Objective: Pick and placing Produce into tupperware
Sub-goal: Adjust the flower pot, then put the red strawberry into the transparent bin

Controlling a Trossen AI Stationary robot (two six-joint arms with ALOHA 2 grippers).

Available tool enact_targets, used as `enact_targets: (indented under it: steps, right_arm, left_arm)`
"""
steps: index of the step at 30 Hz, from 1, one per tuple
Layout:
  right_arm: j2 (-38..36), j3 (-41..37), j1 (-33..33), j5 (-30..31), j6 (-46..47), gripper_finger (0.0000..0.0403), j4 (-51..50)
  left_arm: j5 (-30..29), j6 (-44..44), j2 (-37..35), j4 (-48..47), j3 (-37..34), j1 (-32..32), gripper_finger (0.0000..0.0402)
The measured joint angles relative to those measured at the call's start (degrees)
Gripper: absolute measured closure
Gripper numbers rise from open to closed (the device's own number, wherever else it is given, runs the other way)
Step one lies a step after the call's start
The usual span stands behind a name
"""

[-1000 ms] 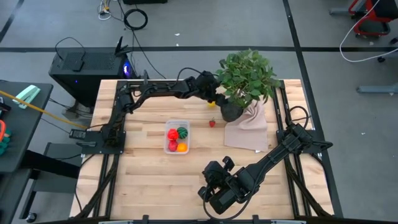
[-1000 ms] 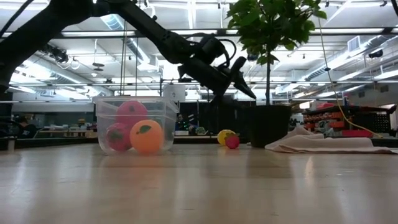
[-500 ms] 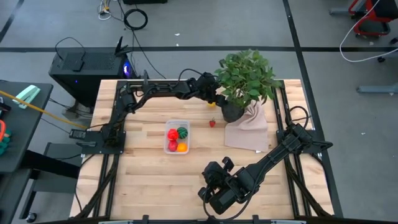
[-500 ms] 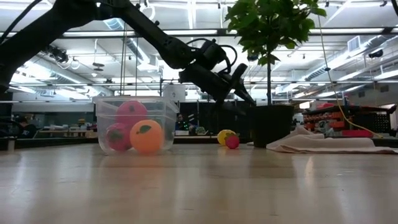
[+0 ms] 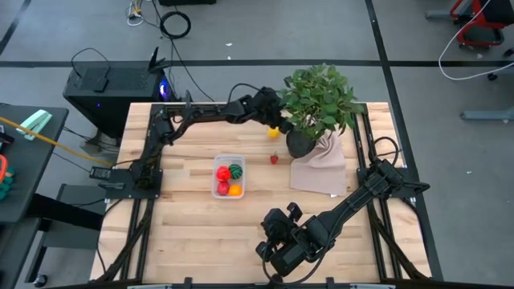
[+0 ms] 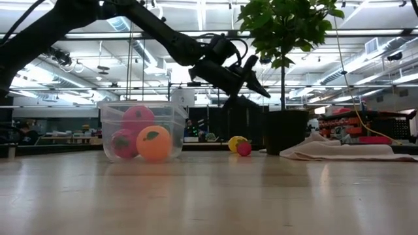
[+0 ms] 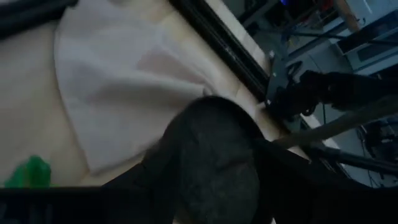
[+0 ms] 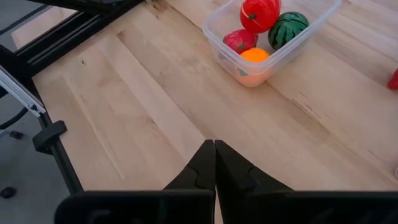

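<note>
the table [image 5: 193,225] is pale wood planks, smooth, with a soft shine. the tupperware [image 5: 229,176] is clear plastic, thin and a bit glossy. the toy orange [image 6: 154,143] inside looks smooth and shiny, like plastic. the beige cloth [image 5: 320,170] is soft and matt, with folds. the plant pot [image 6: 285,130] is dark and dull. the right gripper [image 8: 215,163] has black matt fingers. the table frame [image 5: 132,210] is black metal.

left gripper [image 6: 258,88] held raised above table [image 6: 209,196], beside plant pot [image 6: 285,132] | tupperware [image 6: 140,130] holds orange fruit [image 6: 154,143] and pink fruits | yellow fruit [image 6: 234,143] and small red fruit [image 6: 243,149] lie between tupperware and pot | cloth [image 6: 339,151] beside pot
</note>
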Motion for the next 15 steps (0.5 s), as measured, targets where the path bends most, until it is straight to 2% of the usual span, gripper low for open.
enact_targets:
  steps: [7, 11, 15]
  right_arm:
    - [0.00, 0.00, 0.04, -0.59, 0.53, 0.0396, 0.04]
    - [0.00, 0.00, -0.04, -0.27, -0.66, 0.0396, 0.00]
    - [0.00, 0.00, -0.45, -0.16, -1.86, 0.0396, -0.02]
  left_arm:
    - [-2.00, 11.45, -2.24, -18.35, 3.05, 4.79, 0.0210]
    - [-2.19, 14.20, -5.54, -21.67, 0.98, 7.48, 0.0214]
    - [-3.14, 14.37, -12.07, -21.54, -3.13, 9.91, 0.0214]
